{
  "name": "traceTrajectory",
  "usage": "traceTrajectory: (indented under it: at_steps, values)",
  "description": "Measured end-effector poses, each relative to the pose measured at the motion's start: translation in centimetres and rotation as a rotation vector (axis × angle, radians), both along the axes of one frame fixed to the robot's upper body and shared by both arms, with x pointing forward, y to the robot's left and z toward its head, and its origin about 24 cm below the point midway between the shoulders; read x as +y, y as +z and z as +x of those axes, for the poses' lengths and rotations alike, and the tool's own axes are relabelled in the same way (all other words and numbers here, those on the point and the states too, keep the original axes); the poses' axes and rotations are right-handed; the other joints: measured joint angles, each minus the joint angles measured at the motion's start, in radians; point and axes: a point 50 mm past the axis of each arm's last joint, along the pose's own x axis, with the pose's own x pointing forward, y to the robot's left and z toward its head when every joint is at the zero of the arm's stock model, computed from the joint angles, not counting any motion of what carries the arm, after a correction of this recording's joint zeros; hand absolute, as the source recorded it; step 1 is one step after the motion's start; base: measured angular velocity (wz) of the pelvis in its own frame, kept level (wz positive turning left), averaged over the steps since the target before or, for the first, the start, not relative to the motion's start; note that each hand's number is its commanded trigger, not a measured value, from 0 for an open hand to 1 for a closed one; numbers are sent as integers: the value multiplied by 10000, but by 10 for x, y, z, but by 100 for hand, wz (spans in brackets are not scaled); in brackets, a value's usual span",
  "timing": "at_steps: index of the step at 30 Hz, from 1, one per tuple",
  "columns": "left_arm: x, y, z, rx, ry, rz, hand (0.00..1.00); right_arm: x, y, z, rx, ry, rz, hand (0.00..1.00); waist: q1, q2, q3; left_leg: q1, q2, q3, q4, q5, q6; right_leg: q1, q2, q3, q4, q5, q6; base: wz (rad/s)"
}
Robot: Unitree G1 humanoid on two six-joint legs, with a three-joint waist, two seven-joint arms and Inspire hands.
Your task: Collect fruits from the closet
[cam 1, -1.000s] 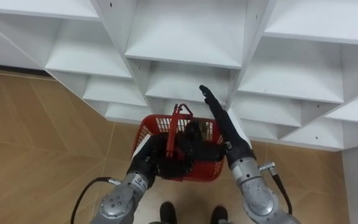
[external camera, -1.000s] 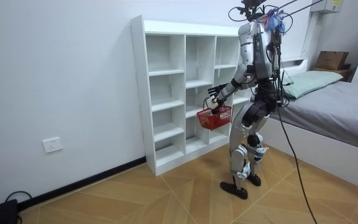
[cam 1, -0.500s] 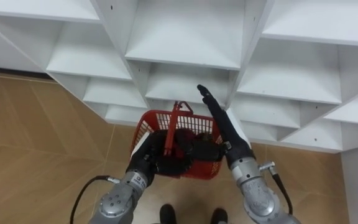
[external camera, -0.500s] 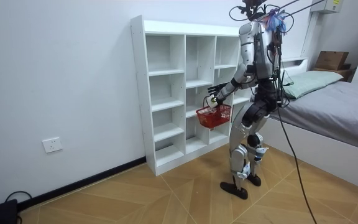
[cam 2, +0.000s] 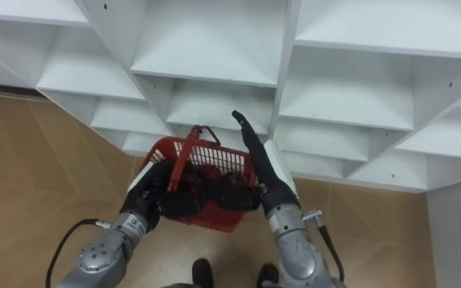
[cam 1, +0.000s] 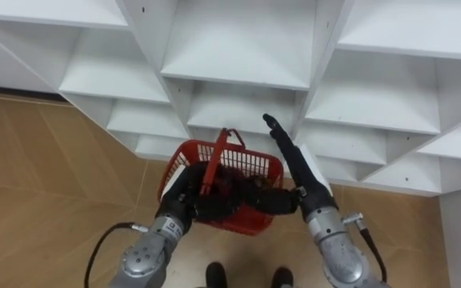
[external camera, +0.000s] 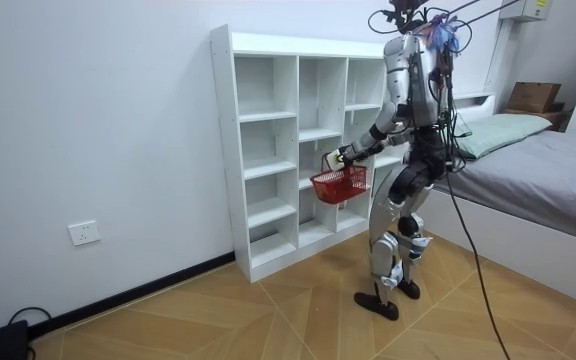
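- Left hand [cam 1: 186,192] is curled on the red basket [cam 1: 250,165], near the foot of its raised handle.
- Right hand [cam 1: 288,156], at the basket's 3 o'clock, has straight fingers pointing to 12 o'clock.
- The white closet [cam 1: 238,48] stands just beyond at 12 o'clock.

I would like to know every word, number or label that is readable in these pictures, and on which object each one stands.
No text can be read anywhere.
Closet: plain white, no label.
Basket: no print seen.
Box by the bed: any print is too small to read.
Socket on the wall: no legible marking.
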Motion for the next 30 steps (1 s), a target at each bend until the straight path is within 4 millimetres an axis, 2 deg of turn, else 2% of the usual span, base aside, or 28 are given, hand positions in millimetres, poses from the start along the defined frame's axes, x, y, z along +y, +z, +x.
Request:
traceTrajectory:
  at_steps: [5, 8, 11, 15, 19, 24, 30]
  values:
    - [12, -2, -3, 38, 270, 285, 100, -21, -19, -16, 935, -114, -935, 0, 6, -9, -3, 553, -48, 133, -324, 3, -6, 391, -27, 42, -62, -23, 18, -8]
    - [20, -15, -12, 592, 526, 510, 100, -34, -33, -24, 1709, -556, -1366, 0, -32, -33, -12, 1059, -48, 228, -543, -3, -49, 834, 29, 138, -244, -29, 30, -9]
    - [30, -29, -28, 1271, 677, 839, 100, -48, -49, -42, 2694, -1027, -1886, 0, -68, -117, -55, 1517, -35, 223, -687, -38, -111, 1356, 121, 171, -546, -40, 46, 0]
    - [44, -45, -46, 2088, 826, 1418, 100, -55, -59, -59, 3316, -1220, -2052, 0, -90, -201, -83, 2002, -37, 195, -749, -122, -199, 1913, 214, 206, -761, -78, 69, -1]
    - [61, -65, -75, 3311, 1347, 1847, 100, -62, -66, -78, 3970, -1465, -2121, 0, -66, -345, -187, 2699, -29, 217, -1070, -160, -272, 2604, 327, 257, -1160, -80, 65, -4]
    - [71, -80, -113, 4439, 1626, 2175, 100, -77, -77, -105, 4905, -2115, -2228, 0, -63, -451, -220, 3664, -45, 163, -1493, -218, -352, 3653, 423, 233, -1782, -45, 109, 2]
    - [84, -90, -137, 5370, 2353, 2507, 100, -92, -91, -132, 6125, -2971, -2288, 0, -29, -419, -198, 4343, -82, 142, -1762, -278, -413, 4373, 470, 207, -2136, -45, 147, 0]
